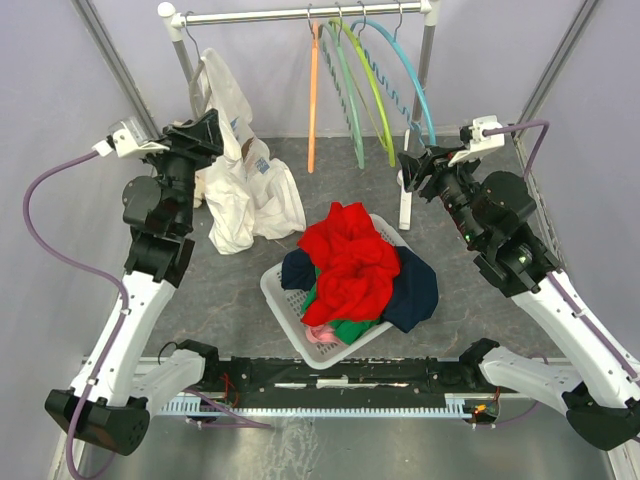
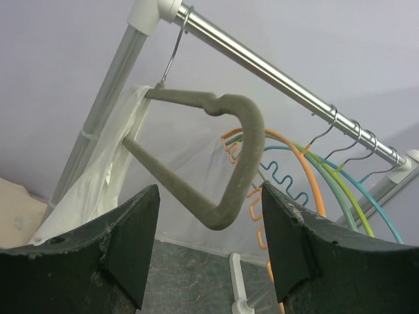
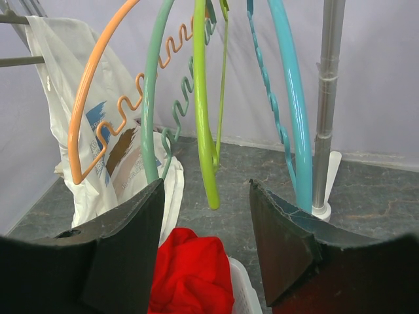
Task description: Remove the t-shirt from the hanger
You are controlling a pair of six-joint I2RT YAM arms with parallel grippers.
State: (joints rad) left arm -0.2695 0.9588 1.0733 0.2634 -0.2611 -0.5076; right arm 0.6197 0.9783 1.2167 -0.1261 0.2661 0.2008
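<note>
A white t-shirt (image 1: 245, 190) with a printed front hangs at the left end of the rail and trails down onto the floor. In the left wrist view its grey hanger (image 2: 236, 157) hooks over the rail. The hanger's right shoulder is bare, and the t-shirt (image 2: 98, 176) still clings to its left side. My left gripper (image 2: 209, 186) is open just below the hanger's bare corner, not touching it. In the top view the left gripper (image 1: 215, 128) sits against the shirt's upper part. My right gripper (image 1: 408, 165) is open and empty by the right post, and the right wrist view shows this gripper (image 3: 206, 183) below the coloured hangers.
Several empty hangers, orange (image 1: 314, 90), green (image 1: 350, 95), lime (image 1: 375, 95) and blue (image 1: 412, 80), hang on the rail (image 1: 300, 14). A white basket (image 1: 282, 297) piled with red (image 1: 348, 262) and dark clothes stands mid-floor. The right rack post (image 3: 325, 98) is close to my right gripper.
</note>
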